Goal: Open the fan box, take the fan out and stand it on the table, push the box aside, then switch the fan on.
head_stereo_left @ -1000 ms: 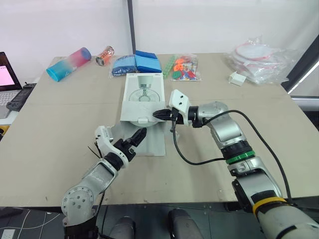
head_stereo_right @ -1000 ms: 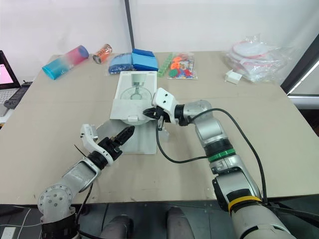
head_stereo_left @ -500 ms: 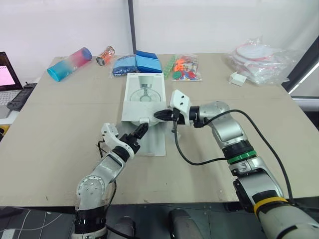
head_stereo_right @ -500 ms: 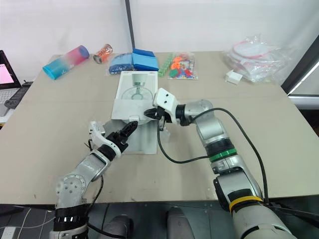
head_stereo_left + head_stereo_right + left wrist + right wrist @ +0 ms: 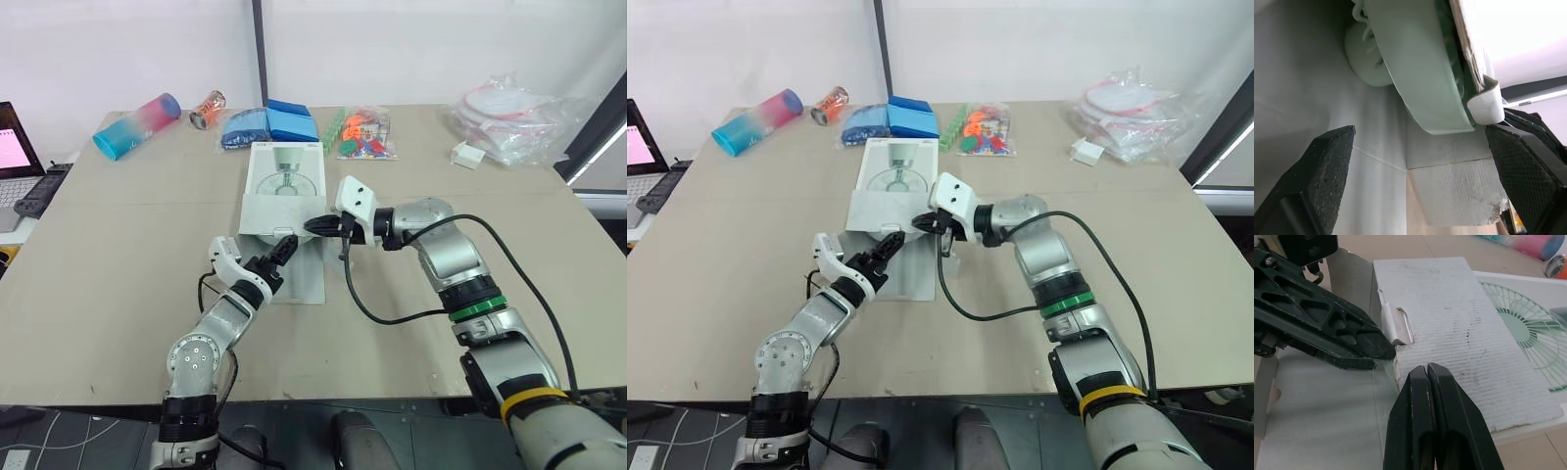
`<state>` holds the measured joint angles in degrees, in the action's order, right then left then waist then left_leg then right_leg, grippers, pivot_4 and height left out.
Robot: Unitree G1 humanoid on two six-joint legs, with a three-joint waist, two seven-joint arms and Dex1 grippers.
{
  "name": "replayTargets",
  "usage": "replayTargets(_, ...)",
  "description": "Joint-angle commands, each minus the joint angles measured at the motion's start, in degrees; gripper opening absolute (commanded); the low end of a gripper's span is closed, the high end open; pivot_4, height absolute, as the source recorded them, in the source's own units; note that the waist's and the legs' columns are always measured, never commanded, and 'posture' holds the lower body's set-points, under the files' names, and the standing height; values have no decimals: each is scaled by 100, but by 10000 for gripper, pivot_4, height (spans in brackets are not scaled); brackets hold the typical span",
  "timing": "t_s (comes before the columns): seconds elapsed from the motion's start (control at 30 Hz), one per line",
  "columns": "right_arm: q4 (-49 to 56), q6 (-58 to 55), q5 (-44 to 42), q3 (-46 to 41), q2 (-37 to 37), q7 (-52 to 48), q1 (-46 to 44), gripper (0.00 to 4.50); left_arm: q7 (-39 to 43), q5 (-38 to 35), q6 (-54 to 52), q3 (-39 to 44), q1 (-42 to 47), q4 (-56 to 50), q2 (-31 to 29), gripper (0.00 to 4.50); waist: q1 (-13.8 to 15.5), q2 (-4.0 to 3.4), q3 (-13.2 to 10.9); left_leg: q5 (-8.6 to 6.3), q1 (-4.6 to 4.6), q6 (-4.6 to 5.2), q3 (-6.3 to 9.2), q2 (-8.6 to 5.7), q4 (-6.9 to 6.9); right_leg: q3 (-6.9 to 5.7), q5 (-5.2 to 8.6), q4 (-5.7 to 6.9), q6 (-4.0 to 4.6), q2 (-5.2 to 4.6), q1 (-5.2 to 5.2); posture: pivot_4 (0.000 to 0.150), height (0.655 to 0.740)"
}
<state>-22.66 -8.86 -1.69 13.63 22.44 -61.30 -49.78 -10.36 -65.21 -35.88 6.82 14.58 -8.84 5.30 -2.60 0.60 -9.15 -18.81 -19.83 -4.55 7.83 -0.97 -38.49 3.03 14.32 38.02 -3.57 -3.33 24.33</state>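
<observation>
Fan box (image 5: 284, 191): white corrugated card, mid-table (image 5: 108, 264), front flap lying flat toward the robot. Left gripper (image 5: 278, 255) sits low at the box mouth, forearm angled in, fingers spread wide, gripping nothing. Right gripper (image 5: 315, 225) is pinched closed and empty, tip at the box's right front edge. Left wrist view shows the fan (image 5: 1415, 83) inside under the lid: smooth, pale-green round rim.

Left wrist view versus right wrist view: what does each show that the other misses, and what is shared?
Left wrist: the pale green plastic fan inside the white cardboard fan box. Right wrist: the green fan drawing printed on it, and the pink-and-blue tube behind. Both: the box flap's tab and the open left gripper.
</observation>
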Motion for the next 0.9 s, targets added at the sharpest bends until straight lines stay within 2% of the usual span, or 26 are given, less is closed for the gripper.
replayTargets(0.03, 135, -28, 44, 70, 50, -35, 34, 0, 64, -91, 254, 84, -96, -134, 451, 44649, 0, 0, 0, 0, 0, 0, 0, 0, 0, 0, 0, 0, 0, 0, 0, 1500, 7400)
replayTargets(0.5, 67, -27, 70, 73, 41, -33, 2, 0, 306, 206, 275, -70, 157, 338, 303, 44649, 0, 0, 0, 0, 0, 0, 0, -1, 1, 0, 0, 0, 0, 0, 0, 1500, 7400)
replayTargets(0.63, 120, -50, 65, 75, 47, -30, 31, 0, 385, 360, 295, -50, 220, 536, 324, 33692, 4, 0, 0, 0, 2, 0, 0, -4, 0, 0, 0, 0, 0, -2, -4, 1500, 7400)
replayTargets(0.8, 146, -66, 62, 68, 50, -11, 40, 0, 496, 388, 346, 7, 275, 618, 340, 16184, 12, 2, 1, 0, 3, 0, 2, -5, 0, -1, 0, 0, 0, -4, -6, 1500, 7400)
replayTargets(0.87, 163, -73, 60, 66, 52, -6, 48, 0, 529, 390, 344, 21, 277, 623, 346, 12045, 10, 2, 1, 0, 4, 0, 2, -5, 0, -1, 0, -1, -1, -4, -6, 1500, 7400)
replayTargets(0.9, 175, -80, 58, 66, 53, -5, 54, 0, 555, 382, 329, 22, 262, 597, 341, 12038, 10, 2, 1, 0, 5, 0, 1, -5, 1, 0, 0, -1, 0, -4, -6, 1500, 7400)
